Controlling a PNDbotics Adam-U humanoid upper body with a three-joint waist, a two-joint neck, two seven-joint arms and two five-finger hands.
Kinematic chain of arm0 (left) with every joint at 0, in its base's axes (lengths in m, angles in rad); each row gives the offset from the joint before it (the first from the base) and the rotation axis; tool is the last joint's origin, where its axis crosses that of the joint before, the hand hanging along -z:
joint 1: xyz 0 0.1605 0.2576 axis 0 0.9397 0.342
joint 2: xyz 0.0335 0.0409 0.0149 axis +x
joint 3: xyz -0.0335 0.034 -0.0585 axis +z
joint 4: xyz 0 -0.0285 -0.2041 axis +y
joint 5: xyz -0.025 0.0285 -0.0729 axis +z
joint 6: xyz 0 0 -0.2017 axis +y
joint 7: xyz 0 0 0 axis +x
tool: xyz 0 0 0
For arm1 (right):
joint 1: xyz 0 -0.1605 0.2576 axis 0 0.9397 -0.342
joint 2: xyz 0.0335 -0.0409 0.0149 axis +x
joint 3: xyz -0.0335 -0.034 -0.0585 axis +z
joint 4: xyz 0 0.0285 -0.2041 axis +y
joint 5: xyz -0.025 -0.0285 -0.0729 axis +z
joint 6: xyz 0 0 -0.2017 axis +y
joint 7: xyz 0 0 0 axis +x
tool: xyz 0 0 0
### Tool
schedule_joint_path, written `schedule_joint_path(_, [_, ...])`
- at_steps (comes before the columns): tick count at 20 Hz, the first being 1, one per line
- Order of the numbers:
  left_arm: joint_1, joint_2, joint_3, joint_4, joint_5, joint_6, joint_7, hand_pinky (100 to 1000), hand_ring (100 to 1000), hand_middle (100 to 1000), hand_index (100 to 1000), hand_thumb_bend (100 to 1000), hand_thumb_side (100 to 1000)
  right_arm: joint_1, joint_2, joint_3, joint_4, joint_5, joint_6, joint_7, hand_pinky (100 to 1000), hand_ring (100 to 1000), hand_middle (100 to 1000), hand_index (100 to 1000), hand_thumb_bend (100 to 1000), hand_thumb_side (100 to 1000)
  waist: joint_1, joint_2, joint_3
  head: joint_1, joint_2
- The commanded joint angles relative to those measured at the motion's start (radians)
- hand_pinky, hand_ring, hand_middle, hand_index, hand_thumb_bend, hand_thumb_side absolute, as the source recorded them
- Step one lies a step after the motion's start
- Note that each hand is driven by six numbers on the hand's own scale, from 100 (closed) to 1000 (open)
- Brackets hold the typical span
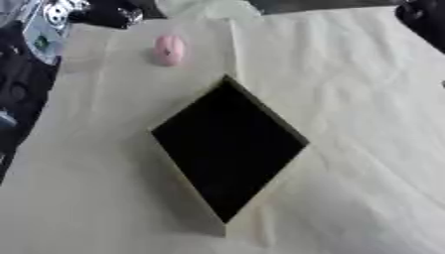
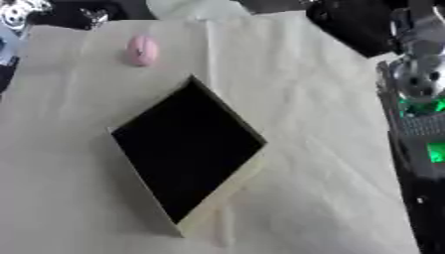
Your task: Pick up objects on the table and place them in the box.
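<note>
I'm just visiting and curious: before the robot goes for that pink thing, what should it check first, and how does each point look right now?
1. Pink object in sight, alone on the cloth: ok.
2. Nothing lying on it: ok.
3. Box open on top: ok.
4. Room in the box: cannot tell, its inside is dark.
5. A hand ready nearby: ok, one shows at the edge of the view.
6. Table cloth between object and box free of things: ok.

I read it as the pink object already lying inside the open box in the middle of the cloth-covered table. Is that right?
Not quite. The pink object is not inside the box; it lies on the cloth-covered table beyond the box's far corner, apart from it, as the left eye view shows. The box does stand open in the middle of the table, its dark inside showing nothing.
</note>
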Motion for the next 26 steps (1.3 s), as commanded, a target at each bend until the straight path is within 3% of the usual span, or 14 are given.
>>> schedule_joint_path(1, [-0.03, 0.013, 0.001, -0.02, -0.027, -0.001, -0.056, 818, 880, 845, 888, 327, 492, -0.013, -0.01, -0.003, -0.019, -0.007, -0.001, 0.0, 816, 792, 691, 846, 100, 669, 0.001, -0.019, -0.002, 0.0, -0.01])
schedule_joint_path(7, [-0.025, 0.009, 0.001, -0.022, -0.009, -0.011, -0.152, 819, 883, 847, 896, 319, 506, -0.01, -0.01, -0.003, -0.019, -0.008, 0.001, 0.0, 815, 791, 690, 846, 100, 670, 0.004, -0.016, -0.003, -0.002, -0.008])
schedule_joint_path(10, [-0.024, 0.009, 0.0, -0.03, 0.013, -0.017, -0.183, 819, 883, 850, 896, 368, 547, -0.009, -0.01, -0.002, -0.019, -0.01, 0.002, 0.001, 815, 791, 690, 847, 100, 671, 0.005, -0.014, -0.006, -0.001, -0.009])
schedule_joint_path(16, [-0.019, 0.01, -0.002, -0.034, 0.021, -0.016, -0.216, 816, 883, 851, 894, 356, 517, -0.008, -0.012, -0.001, -0.019, -0.014, 0.002, 0.001, 814, 790, 689, 847, 100, 672, 0.011, -0.009, -0.015, 0.004, -0.019])
schedule_joint_path(18, [-0.016, 0.007, 0.0, -0.031, 0.015, -0.01, -0.222, 810, 882, 854, 897, 278, 408, -0.009, -0.013, -0.001, -0.019, -0.015, 0.002, 0.001, 813, 789, 688, 846, 100, 673, 0.013, -0.006, -0.019, 0.006, -0.023])
schedule_joint_path(20, [-0.013, 0.004, 0.002, -0.027, 0.006, -0.003, -0.23, 809, 882, 858, 898, 254, 354, -0.009, -0.014, -0.002, -0.019, -0.016, 0.002, 0.0, 813, 787, 687, 846, 100, 673, 0.015, -0.003, -0.023, 0.007, -0.026])
schedule_joint_path(26, [-0.009, 0.002, 0.011, -0.023, -0.003, 0.008, -0.228, 804, 877, 859, 905, 231, 307, -0.012, -0.016, -0.002, -0.019, -0.019, 0.004, -0.003, 812, 783, 683, 846, 100, 674, 0.017, 0.007, -0.03, 0.01, -0.032])
